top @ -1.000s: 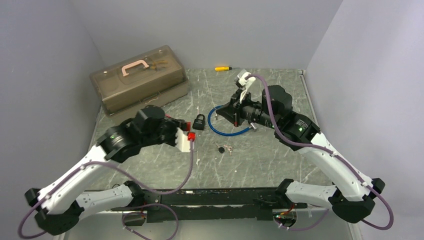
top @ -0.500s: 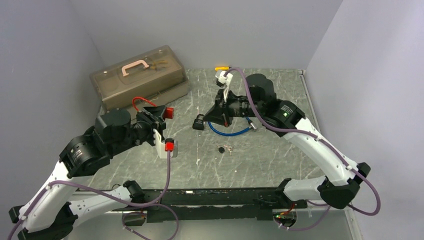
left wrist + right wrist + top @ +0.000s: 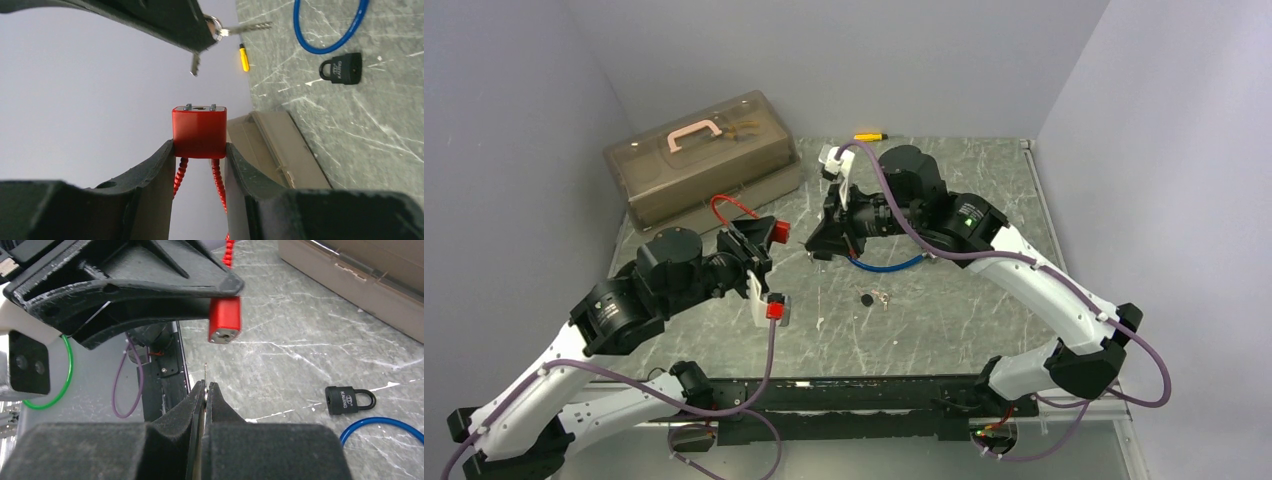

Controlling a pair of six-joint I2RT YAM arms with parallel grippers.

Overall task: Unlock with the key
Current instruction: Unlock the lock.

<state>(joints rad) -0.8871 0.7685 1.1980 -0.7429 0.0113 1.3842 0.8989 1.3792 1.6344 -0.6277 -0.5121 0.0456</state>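
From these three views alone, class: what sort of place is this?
Most likely a robotics lab test cell: a left arm and right arm bolted at the edge of a table, plain grey walls boxing it in, and practice props like a red padlock and black padlock.

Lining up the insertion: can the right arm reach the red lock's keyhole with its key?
Probably yes: the left gripper holds the red lock aloft, keyhole end facing the key in the right gripper, nothing between them, though the tip sits off-line.
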